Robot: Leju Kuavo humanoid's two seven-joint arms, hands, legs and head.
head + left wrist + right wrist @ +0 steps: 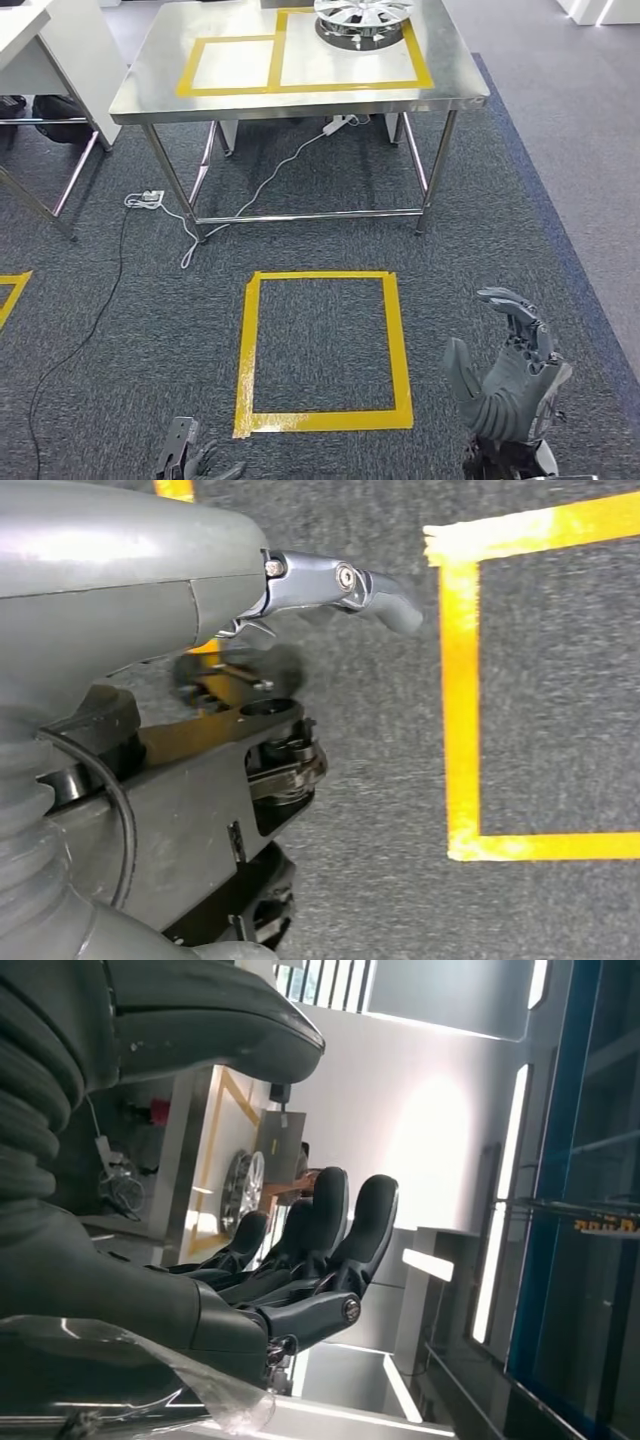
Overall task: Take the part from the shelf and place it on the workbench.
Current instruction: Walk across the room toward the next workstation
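The part, a silver spoked wheel cover [364,18], lies on the steel workbench [226,100] at its far right, inside the larger of two yellow tape rectangles. The right wrist view shows the wheel cover [243,1190] too, beyond the fingers. My right hand [509,385] is raised at the lower right, well short of the bench, thumb and fingers apart and holding nothing; the right wrist view shows that hand [287,1260] the same way. My left hand [189,460] hangs low at the bottom left, and up close this hand [151,600] has a finger stretched out over the carpet, holding nothing.
A yellow tape square [324,350] marks the grey carpet in front of the bench. A power strip [153,198] lies under the bench, its white cable running out past the bench's left leg. A white desk [45,50] stands at the far left. Another tape corner [11,290] is at the left edge.
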